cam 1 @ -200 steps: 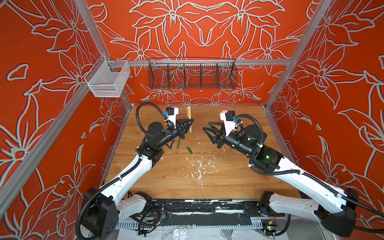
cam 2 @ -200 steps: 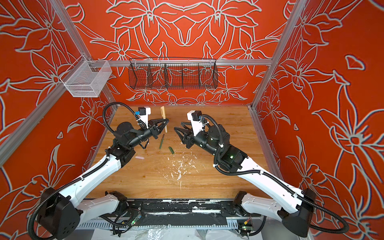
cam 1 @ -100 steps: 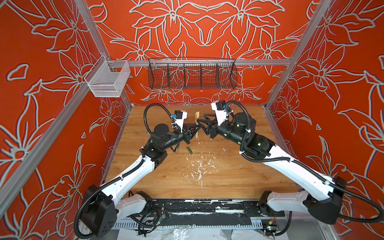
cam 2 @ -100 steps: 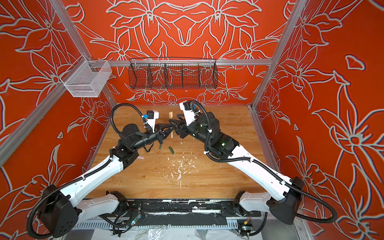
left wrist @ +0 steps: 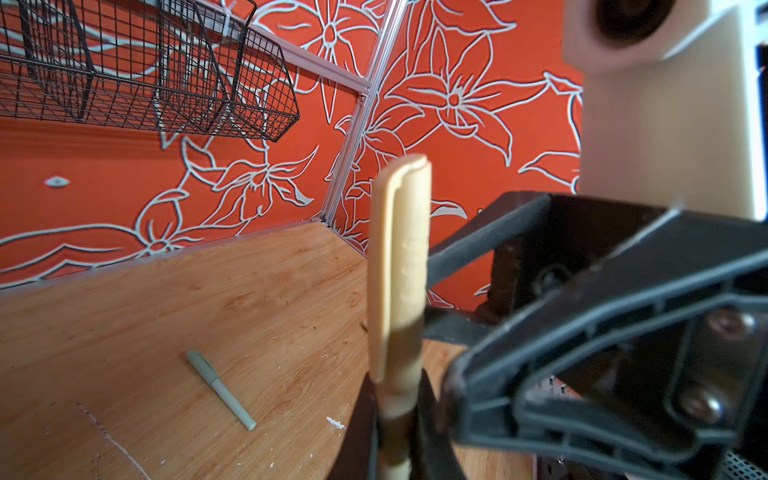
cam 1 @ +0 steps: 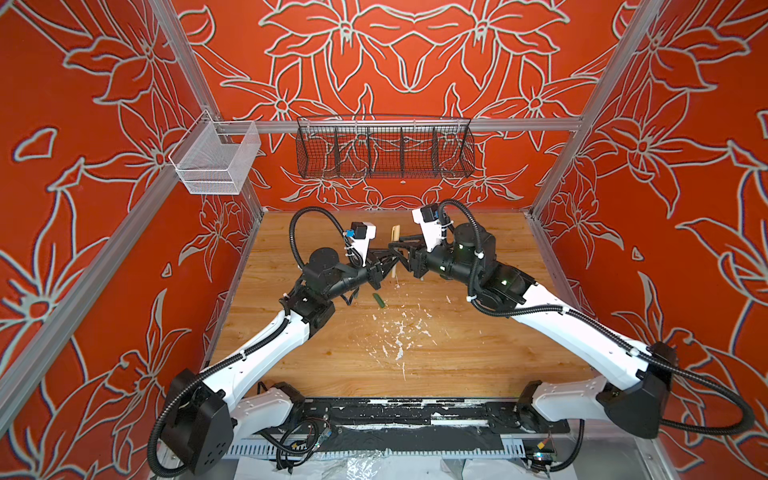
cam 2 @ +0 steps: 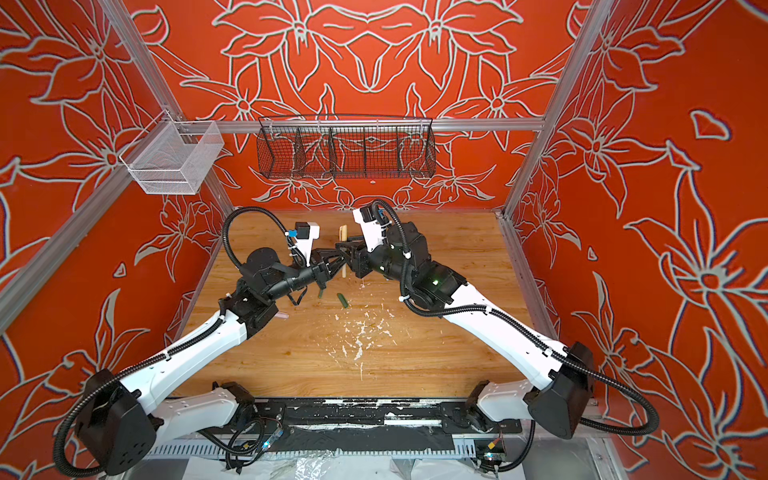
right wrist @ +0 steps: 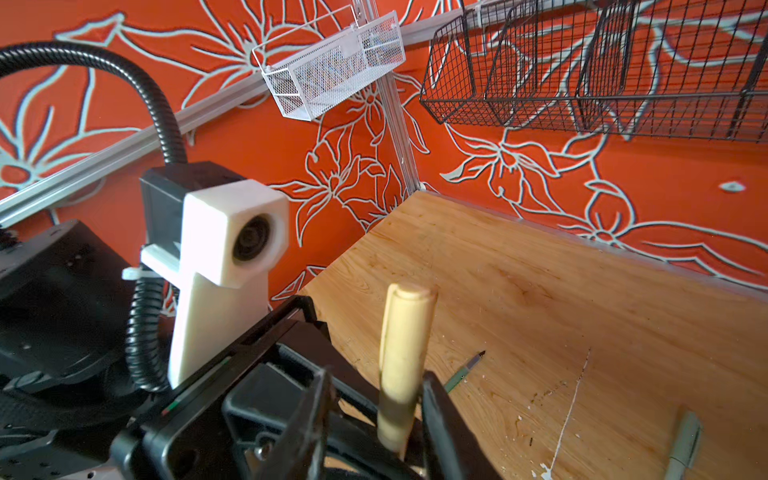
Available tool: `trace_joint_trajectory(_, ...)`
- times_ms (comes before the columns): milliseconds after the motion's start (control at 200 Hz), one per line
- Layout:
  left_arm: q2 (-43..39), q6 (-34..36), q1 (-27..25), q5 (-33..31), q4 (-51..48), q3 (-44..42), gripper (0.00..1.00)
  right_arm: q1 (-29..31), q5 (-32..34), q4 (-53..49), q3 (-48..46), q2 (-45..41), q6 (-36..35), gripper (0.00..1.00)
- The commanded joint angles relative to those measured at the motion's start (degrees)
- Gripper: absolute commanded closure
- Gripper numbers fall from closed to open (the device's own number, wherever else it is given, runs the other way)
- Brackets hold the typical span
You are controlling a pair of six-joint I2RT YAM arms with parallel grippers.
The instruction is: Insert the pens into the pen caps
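A tan pen (cam 1: 393,270) with its tan cap (cam 1: 394,232) on its upper end stands upright over the back of the table in both top views (cam 2: 343,232). My left gripper (cam 1: 387,261) is shut on the barrel just below the cap (left wrist: 401,249). From the other side my right gripper (cam 1: 398,250) straddles the cap (right wrist: 405,345). It is open: one finger (right wrist: 436,411) is at the cap, the other stands off. A dark green cap (cam 1: 378,300) and a dark green pen (right wrist: 461,372) lie on the wood.
A light green capped pen (left wrist: 220,388) lies on the table. White paint flecks (cam 1: 397,336) are scattered at the middle. A black wire basket (cam 1: 384,149) hangs on the back rail and a white mesh basket (cam 1: 216,160) on the left rail.
My right gripper has swung in from the right to the tan pen and its jaws have narrowed around the cap. The left gripper has carried the pen slightly toward the middle.
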Motion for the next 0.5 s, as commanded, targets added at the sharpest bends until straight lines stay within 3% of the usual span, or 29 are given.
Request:
trace_joint_trajectory(0, -0.9, 1.1, -0.4, 0.7, 0.7, 2.1, 1.00, -0.6, -1.6, 1.4, 1.0, 0.9, 2.2, 0.64)
trace_joint_trajectory(205, -1.1, 1.6, -0.4, 0.2, 0.6, 2.0, 1.00, -1.0, -4.6, 2.4, 1.0, 2.2, 4.4, 0.75)
trace_joint_trajectory(345, -1.4, 1.9, -0.4, -0.7, 0.3, 1.9, 1.00, -1.1, -5.3, 2.6, 0.9, 2.3, 5.2, 0.93)
trace_joint_trajectory(495, -1.6, 2.1, -0.4, -2.0, 0.2, 1.7, 0.98, -1.1, -8.5, 5.4, 0.5, 2.3, 6.6, 1.00)
